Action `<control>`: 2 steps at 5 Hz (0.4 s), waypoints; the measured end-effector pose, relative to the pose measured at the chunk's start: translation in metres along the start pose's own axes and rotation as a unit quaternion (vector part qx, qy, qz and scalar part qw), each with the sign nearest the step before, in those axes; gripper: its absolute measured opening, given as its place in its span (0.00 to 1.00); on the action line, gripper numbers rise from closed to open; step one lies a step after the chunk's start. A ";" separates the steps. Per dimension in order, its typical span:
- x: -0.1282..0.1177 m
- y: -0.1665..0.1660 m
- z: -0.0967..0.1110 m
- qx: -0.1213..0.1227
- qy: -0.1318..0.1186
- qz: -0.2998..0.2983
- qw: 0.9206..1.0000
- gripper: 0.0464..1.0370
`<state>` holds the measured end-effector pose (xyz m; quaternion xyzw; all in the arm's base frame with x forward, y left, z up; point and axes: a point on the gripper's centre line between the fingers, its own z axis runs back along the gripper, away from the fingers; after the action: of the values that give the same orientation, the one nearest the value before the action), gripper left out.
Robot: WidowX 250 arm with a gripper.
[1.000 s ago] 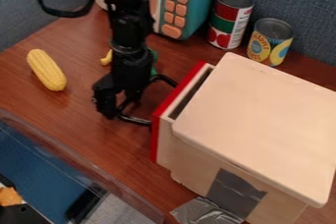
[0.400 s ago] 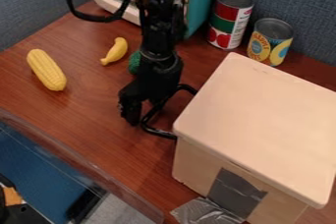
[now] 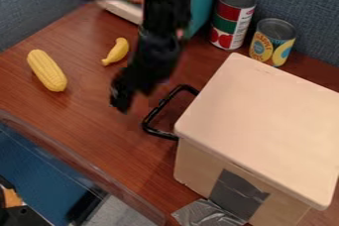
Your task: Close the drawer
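Colours recorded: box (image 3: 258, 116) cream, handle (image 3: 159, 133) black, corn (image 3: 46, 70) and banana (image 3: 117, 51) plain yellow, table (image 3: 86, 116) reddish-brown with wood grain.

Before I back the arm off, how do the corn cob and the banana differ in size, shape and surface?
The corn cob is longer and thicker; the banana is smaller and slimmer. The corn cob is nearly straight with rounded ends, while the banana curves and narrows to a tip. Rows of kernels texture the corn cob; the banana has no such rows. Both are yellow and lie on the table.
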<state>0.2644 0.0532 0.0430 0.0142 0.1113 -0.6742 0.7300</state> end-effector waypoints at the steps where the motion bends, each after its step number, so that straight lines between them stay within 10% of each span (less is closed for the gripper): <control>1: -0.055 -0.010 0.008 -0.060 0.006 0.121 0.991 0.96; 2: -0.081 -0.033 0.031 -0.092 -0.054 0.226 0.968 0.96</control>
<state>0.2304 0.1244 0.0927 -0.0646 0.1266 -0.4787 0.8664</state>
